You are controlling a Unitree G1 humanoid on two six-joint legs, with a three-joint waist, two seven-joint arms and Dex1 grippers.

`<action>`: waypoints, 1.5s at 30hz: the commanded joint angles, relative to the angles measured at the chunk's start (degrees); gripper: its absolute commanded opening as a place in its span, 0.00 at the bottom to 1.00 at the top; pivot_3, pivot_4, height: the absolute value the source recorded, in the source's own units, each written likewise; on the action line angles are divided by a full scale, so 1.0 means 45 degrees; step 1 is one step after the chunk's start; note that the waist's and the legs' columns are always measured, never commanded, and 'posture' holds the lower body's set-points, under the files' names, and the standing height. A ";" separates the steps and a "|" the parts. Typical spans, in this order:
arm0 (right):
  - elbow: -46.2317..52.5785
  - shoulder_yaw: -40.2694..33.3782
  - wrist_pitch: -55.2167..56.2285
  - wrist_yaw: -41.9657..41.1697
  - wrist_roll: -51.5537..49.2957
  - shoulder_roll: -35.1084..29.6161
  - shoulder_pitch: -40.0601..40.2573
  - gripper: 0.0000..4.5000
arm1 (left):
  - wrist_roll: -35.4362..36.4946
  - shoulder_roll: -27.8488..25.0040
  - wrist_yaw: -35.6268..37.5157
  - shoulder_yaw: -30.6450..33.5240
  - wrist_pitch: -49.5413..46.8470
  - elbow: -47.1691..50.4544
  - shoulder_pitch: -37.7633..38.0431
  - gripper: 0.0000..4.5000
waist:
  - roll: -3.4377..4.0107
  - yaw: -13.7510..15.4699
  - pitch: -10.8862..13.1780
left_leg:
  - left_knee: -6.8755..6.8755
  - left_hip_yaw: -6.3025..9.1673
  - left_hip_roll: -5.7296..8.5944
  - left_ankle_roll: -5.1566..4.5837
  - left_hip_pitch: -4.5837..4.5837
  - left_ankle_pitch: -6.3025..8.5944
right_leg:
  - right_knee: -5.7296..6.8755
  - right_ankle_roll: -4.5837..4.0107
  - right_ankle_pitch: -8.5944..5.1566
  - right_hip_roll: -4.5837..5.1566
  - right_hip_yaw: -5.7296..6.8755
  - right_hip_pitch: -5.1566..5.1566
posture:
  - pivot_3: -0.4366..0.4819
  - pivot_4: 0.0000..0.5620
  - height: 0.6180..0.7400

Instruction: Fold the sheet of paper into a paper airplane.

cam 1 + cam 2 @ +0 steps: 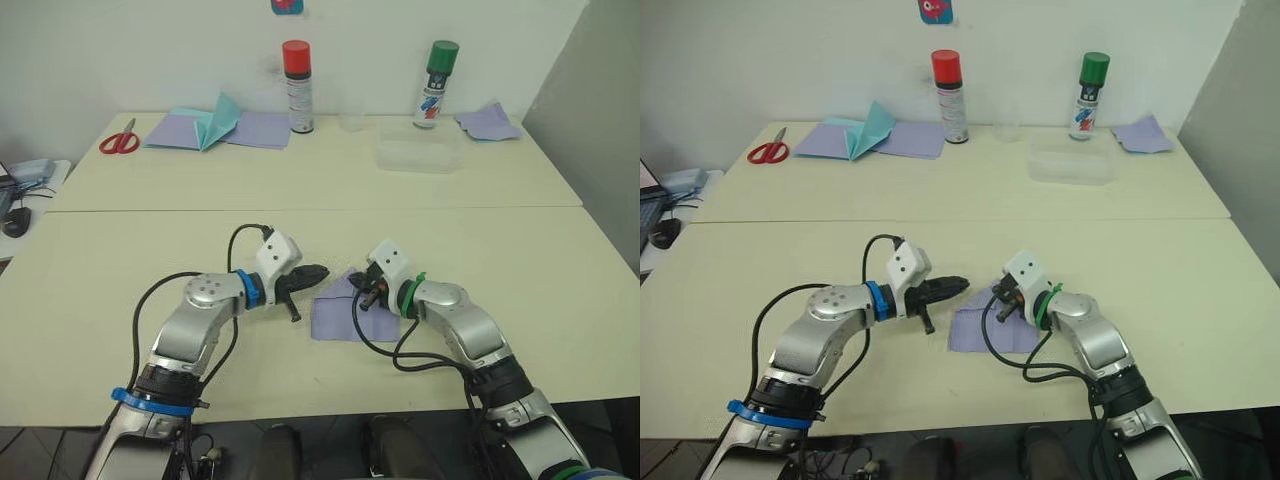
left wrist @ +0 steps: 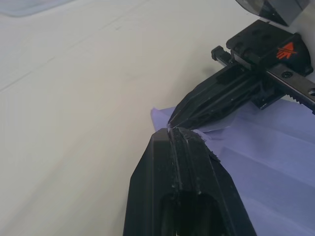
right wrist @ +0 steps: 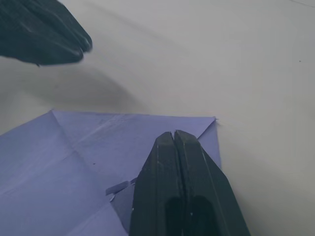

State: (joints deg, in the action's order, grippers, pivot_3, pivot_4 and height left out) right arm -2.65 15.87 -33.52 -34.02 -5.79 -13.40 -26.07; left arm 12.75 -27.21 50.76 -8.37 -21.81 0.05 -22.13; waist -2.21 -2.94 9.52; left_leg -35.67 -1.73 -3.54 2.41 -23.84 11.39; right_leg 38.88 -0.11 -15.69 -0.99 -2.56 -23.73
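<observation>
The sheet of paper (image 1: 340, 312) lies flat on the table (image 1: 120, 250), directly beneath the right gripper (image 1: 364, 297) and just beyond the tips of the left gripper (image 1: 312, 272). The right gripper is seen clenched, its fingers (image 3: 179, 187) pressed together with a small raised flap of the sheet at their tips; whether that flap is actually pinched cannot be told. The left gripper is likewise closed, holding nothing, its tips beside the sheet's far corner.

The step in hand is judged to be the folding of a corner. It is best done with the sheet pinned flat by the left fingers while the corner is carried to the centre crease, then pressed along the fold.

No legible writing is found; a red arrow mark is noted on the right gripper's body.
</observation>
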 commanded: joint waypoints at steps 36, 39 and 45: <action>0.0457 0.0373 -0.0718 -0.0172 0.0083 -0.0045 0.0556 0.00 | -0.3366 0.2670 -0.0968 -0.2175 0.2245 -0.6484 -0.4067 0.01 | -0.0007 0.0171 -0.0006 | -0.0041 0.0016 0.0026 0.0000 0.0013 -0.0001 | 0.0002 0.0015 0.0009 -0.0021 0.0018 0.0042 | 0.48 0.27 1.00; 0.0387 0.0350 -0.0690 -0.0156 0.0095 -0.0021 0.0516 0.00 | -0.3519 0.2747 -0.0980 -0.2171 0.2357 -0.6754 -0.4236 0.01 | -0.0007 0.0155 -0.0006 | -0.0045 0.0013 0.0025 0.0000 0.0013 0.0000 | 0.0002 0.0018 0.0010 -0.0023 0.0017 0.0042 | 0.48 0.27 1.00; 0.0278 0.0278 -0.0601 -0.0123 0.0134 -0.0024 0.0467 0.00 | -0.3506 0.1995 -0.0356 -0.2209 0.1890 -0.5244 -0.3320 0.01 | -0.0006 0.0086 -0.0006 | -0.0040 0.0017 0.0006 0.0000 0.0015 0.0000 | 0.0002 0.0017 0.0010 -0.0049 0.0012 0.0040 | 0.48 0.27 1.00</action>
State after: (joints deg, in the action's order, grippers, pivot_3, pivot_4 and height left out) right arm -0.33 15.90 -35.42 -34.39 -5.69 -13.24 -24.59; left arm -2.43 -16.78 47.46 -17.64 -12.05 -26.18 -39.02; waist -2.24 -2.56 9.49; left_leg -35.83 -1.66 -3.54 2.41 -23.77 11.39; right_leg 38.89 -0.03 -15.64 -1.23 -2.52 -23.55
